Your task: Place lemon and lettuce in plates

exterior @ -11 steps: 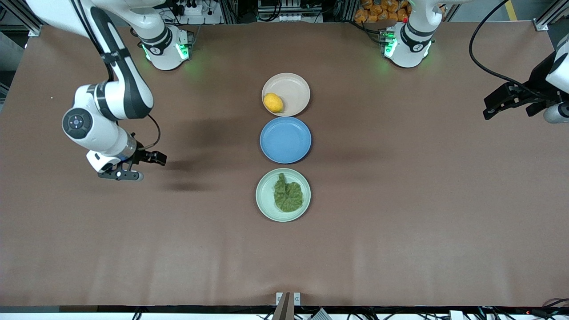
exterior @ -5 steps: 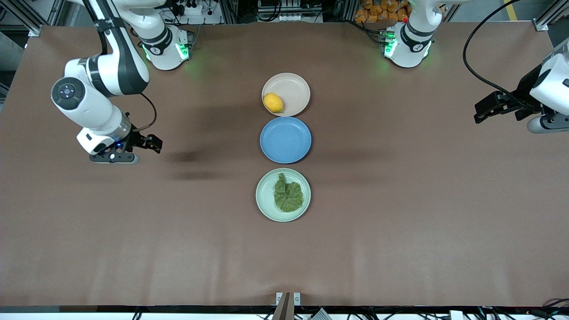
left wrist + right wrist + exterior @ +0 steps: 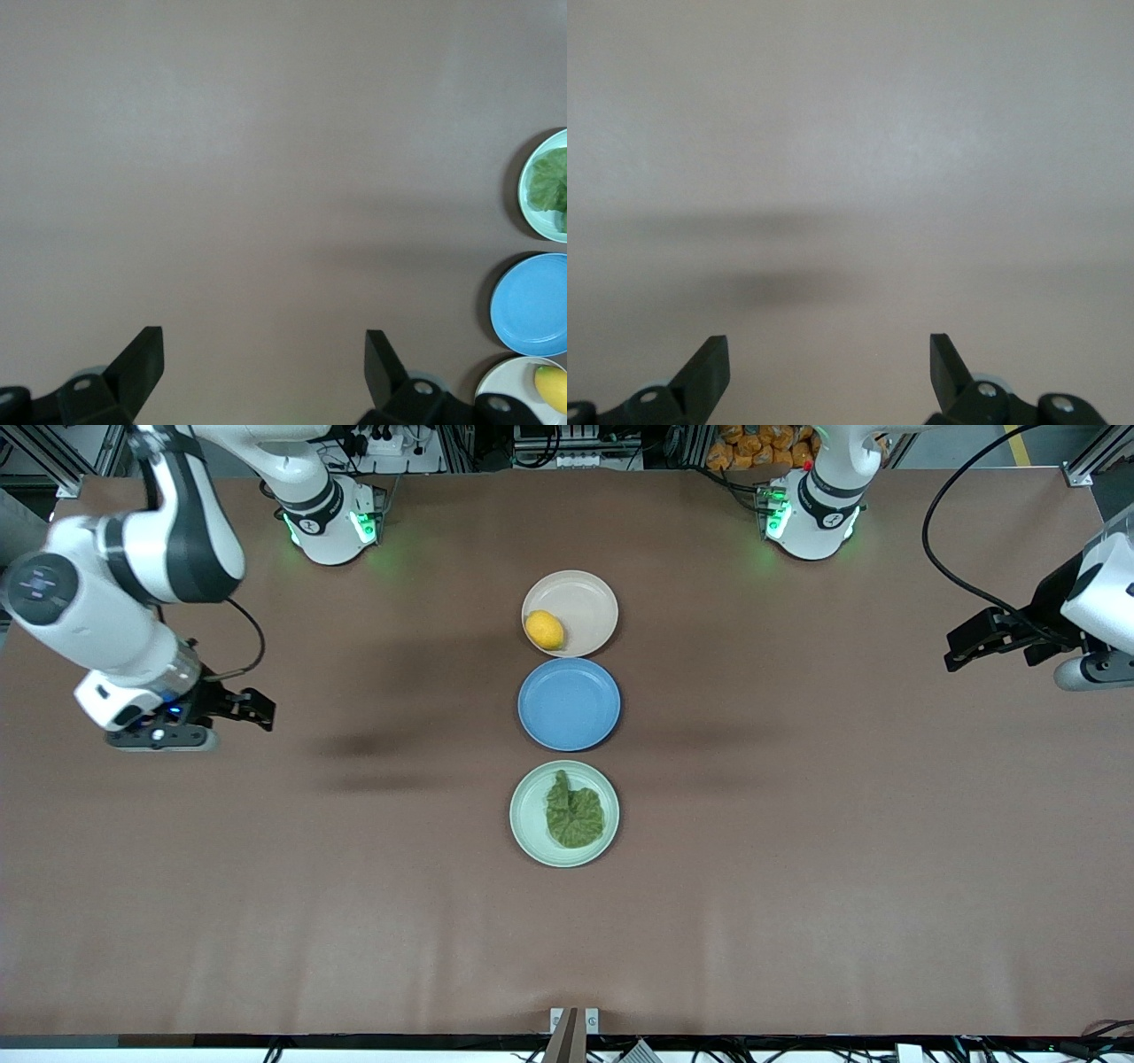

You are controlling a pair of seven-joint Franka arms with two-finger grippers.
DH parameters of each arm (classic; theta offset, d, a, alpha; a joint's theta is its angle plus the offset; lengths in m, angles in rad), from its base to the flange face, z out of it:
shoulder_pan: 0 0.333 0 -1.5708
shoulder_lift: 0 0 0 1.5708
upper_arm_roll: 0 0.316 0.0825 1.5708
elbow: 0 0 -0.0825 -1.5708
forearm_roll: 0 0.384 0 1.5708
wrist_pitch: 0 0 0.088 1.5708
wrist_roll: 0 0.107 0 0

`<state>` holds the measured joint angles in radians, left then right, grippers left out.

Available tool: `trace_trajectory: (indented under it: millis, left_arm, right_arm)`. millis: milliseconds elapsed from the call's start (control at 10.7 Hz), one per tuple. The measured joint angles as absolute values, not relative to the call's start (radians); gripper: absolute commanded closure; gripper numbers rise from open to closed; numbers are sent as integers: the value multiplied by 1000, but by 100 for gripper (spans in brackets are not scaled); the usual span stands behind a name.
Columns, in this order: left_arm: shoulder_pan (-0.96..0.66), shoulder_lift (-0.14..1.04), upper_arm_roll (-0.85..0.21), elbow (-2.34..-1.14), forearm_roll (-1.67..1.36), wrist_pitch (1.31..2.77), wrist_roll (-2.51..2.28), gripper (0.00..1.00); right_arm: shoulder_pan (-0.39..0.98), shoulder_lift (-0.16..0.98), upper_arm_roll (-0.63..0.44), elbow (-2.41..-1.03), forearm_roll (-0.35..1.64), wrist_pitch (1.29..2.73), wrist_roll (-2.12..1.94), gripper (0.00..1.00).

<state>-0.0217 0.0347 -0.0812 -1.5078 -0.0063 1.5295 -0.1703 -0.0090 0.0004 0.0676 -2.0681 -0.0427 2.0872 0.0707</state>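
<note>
white arms raised, grippers [image 3: 257, 716] [image 3: 961, 651] spread.

White glossy arm shells joined by black bands, green lights lit at both bases, black cables looped off each wrist, black fingers [image 3: 142, 367] tipped by angled pads, small screws seen near finger roots.

Plates [image 3: 570, 704] line table [image 3: 797, 886] middle; both ends open.

Blue plate [image 3: 569, 704] mid brown table [image 3: 797, 868], empty.
</note>
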Motion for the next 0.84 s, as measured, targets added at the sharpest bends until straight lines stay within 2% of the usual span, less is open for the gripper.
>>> trace_trajectory:
  millis: [559, 839]
  left_arm:
    - [-22, 3, -99, -1510, -6, 1530, -170, 0]
    - [-21, 1, -109, -1512, -6, 1530, -170, 0]
  right_arm:
    - [-9, -21, 68, -1719, -42, 1707, 31, 0]
    - [-22, -24, 64, -1645, -14, 1654, -30, 0]
